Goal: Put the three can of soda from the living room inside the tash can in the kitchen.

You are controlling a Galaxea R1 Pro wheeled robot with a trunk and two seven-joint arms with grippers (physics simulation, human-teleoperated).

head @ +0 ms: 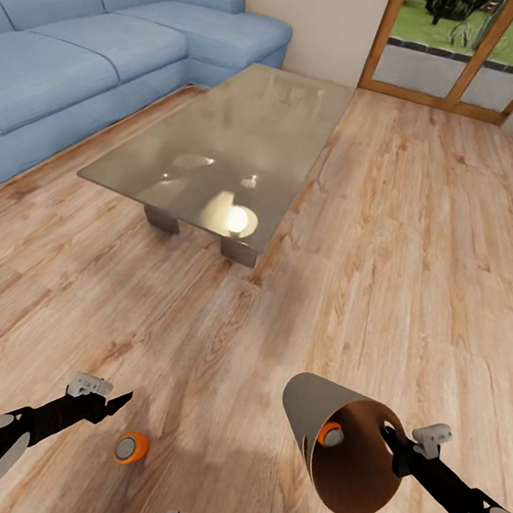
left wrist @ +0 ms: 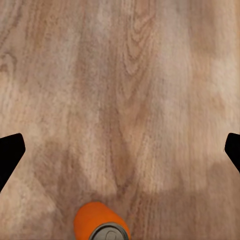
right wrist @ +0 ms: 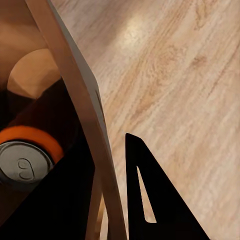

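Bin tipped up, one can inside
Right gripper (head: 390,437) clamps the bin (head: 310,412) rim (orange can (head: 332,434) inside); left gripper (head: 117,403) spread apart above another orange can (head: 131,447) on the floor (head: 390,254).

A warm wood floor (head: 390,254) of long pale planks carries everything here. An orange soda can (head: 131,448) lies on its side on the boards, silver end turned up toward the head camera, well apart from the glass-topped coffee table (head: 224,151). That coffee table stands on the floor on two short grey supports, its long edge running beside a light-blue corner sofa (head: 82,52), which also rests on the floor. The glass surface holds only bright reflections.
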